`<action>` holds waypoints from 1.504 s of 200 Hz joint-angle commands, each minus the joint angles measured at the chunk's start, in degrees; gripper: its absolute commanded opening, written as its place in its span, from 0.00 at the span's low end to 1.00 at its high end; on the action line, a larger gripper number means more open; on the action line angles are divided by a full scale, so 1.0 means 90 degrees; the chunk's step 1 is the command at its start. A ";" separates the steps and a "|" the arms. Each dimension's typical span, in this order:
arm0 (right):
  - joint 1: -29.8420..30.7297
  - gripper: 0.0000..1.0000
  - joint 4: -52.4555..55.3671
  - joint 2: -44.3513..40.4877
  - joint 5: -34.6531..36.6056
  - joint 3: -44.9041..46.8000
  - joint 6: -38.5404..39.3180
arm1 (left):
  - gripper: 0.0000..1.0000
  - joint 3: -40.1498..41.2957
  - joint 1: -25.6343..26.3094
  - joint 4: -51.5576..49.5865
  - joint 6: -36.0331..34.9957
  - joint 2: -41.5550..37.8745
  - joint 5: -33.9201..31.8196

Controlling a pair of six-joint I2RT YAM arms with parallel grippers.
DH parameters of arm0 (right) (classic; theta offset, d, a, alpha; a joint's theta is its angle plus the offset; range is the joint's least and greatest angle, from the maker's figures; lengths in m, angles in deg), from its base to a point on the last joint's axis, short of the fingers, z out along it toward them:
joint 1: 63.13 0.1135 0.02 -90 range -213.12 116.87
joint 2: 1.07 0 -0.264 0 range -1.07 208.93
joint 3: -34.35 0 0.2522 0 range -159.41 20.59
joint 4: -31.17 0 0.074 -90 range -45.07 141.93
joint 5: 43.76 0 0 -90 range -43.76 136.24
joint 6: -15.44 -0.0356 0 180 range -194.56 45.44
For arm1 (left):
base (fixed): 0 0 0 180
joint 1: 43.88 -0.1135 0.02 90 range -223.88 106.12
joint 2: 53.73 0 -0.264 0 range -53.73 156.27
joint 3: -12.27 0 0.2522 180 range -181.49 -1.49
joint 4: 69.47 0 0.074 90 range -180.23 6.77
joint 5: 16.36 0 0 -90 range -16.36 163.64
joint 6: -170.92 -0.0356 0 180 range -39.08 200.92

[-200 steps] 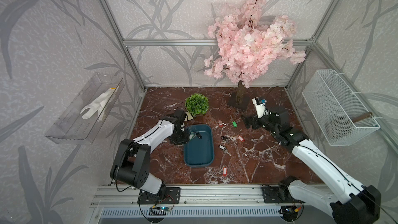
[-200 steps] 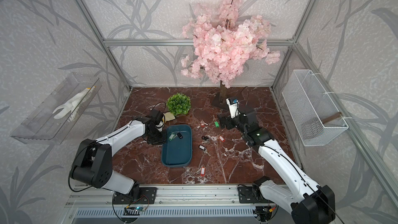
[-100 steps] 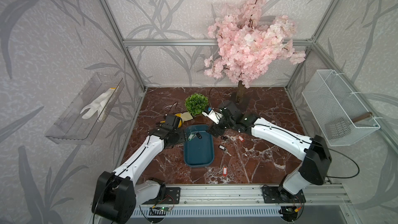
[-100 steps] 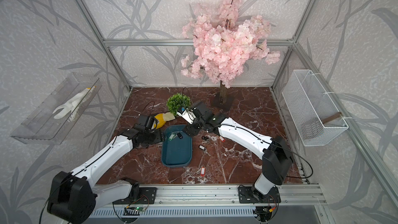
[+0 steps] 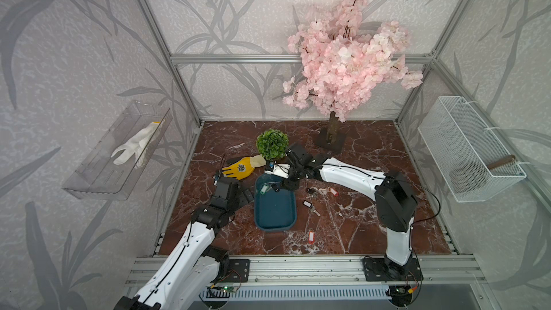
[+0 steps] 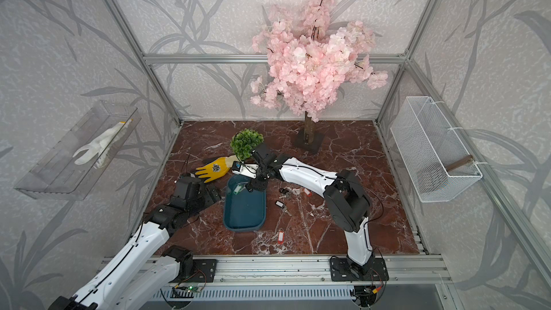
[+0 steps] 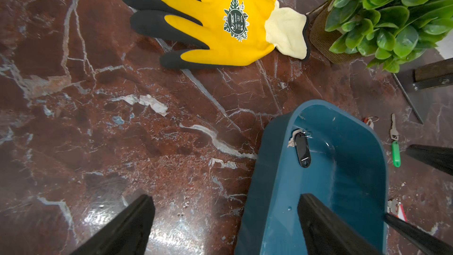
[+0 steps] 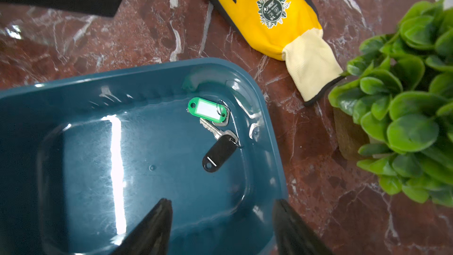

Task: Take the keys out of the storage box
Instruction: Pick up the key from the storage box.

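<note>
**Two keys (image 8: 215,128) lie in the storage box (image 5: 275,213); both grippers are spread and empty.**

We judge the keys light, stiff and slippery. They lie flat on glossy plastic in a corner at the box's far end, close together. The green tag (image 8: 208,110) or the black tag (image 8: 219,153) offers the thicker, surer hold, taken one at a time. The right gripper (image 8: 221,203) hovers over the box floor, short of them. The left gripper (image 7: 225,196) sits at the box's side wall, seemingly astride it. The right wrist view shows both tags, but in the left wrist view the box wall hides the green one. The top views add other keys (image 5: 316,193) scattered on the marble beside the box, which the right wrist view misses.
</note>
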 commanded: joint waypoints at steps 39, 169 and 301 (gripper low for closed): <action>0.0275 0.47 0.0124 0.0659 0.0611 -0.0588 0.1075 | 0.96 0.0557 -0.0033 0.0933 0.0651 0.0091 0.1006; 0.0367 0.46 0.0528 0.1586 0.1165 -0.1466 0.1653 | 0.92 0.0769 -0.0033 0.1191 0.0821 0.0958 0.1380; 0.0369 0.38 0.0784 0.2158 0.1124 -0.1934 0.1590 | 0.92 0.0860 -0.0029 0.1186 0.0790 0.1029 0.1257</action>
